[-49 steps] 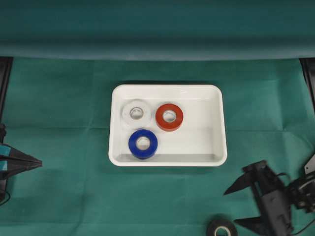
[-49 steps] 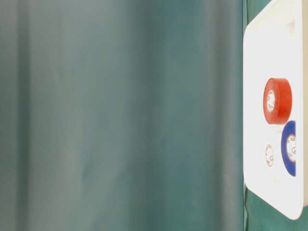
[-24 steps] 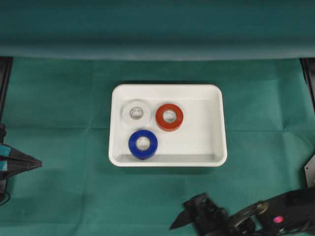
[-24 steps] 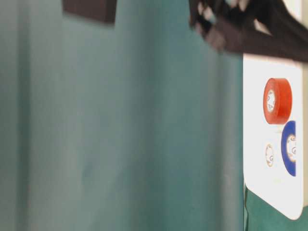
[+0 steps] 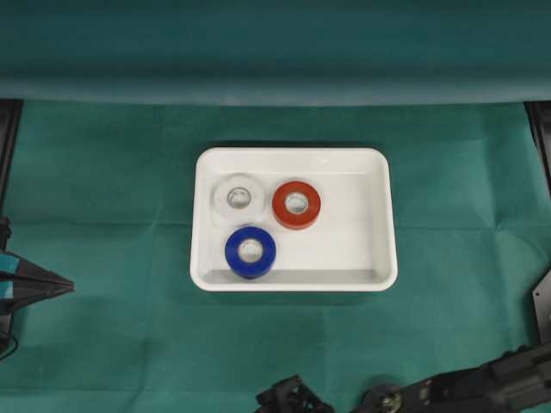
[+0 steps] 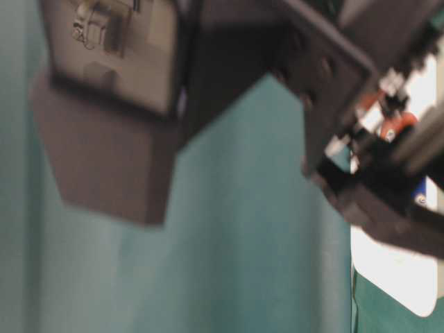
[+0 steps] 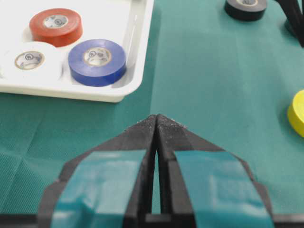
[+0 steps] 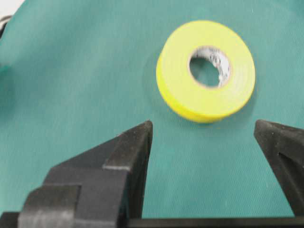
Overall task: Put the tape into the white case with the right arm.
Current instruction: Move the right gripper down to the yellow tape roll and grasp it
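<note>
A yellow tape (image 8: 176,78) lies flat on the green cloth, just ahead of my right gripper (image 8: 203,124). Its black fingers stand wide open with nothing between them, and the roll is beyond their tips. In the overhead view the right arm (image 5: 469,389) runs along the bottom edge and the yellow roll is out of frame. The white case (image 5: 357,245) sits mid-table and holds a white tape (image 5: 225,185), a red tape (image 5: 281,212) and a blue tape (image 5: 234,261). My left gripper (image 7: 156,117) is shut and empty at the left edge.
A black tape (image 7: 245,8) lies on the cloth beyond the white case's (image 7: 137,52) near corner, and the yellow tape (image 7: 298,113) shows at the right edge. The blurred right arm (image 6: 208,76) fills most of the table-level view.
The right arm has swung left along the front of the table, now mostly below the overhead frame and covering the black tape there. Its fingers stayed open. The left arm has not moved.
</note>
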Controlling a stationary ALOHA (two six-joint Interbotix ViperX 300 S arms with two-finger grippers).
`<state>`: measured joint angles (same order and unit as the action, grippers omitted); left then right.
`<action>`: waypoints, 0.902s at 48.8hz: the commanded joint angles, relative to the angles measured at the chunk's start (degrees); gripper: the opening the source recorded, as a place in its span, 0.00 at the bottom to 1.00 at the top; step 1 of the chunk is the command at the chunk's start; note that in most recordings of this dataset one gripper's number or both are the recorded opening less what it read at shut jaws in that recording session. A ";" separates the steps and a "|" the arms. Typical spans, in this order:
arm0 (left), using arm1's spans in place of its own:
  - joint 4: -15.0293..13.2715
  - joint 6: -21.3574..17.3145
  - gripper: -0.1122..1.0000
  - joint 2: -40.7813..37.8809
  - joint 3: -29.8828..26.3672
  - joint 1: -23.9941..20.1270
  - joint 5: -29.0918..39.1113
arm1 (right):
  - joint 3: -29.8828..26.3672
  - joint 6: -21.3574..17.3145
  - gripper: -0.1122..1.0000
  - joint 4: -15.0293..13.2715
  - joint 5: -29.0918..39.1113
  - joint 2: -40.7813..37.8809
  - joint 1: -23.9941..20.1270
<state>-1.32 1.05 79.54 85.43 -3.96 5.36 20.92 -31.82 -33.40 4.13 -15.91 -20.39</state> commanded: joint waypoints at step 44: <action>-0.09 0.00 0.10 -0.53 -0.62 -0.18 -0.44 | -17.23 -0.18 0.65 1.76 6.42 -10.63 -1.41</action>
<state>-1.32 1.05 79.45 85.34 -3.96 5.45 5.19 -31.82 -31.90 10.46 -27.51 -21.62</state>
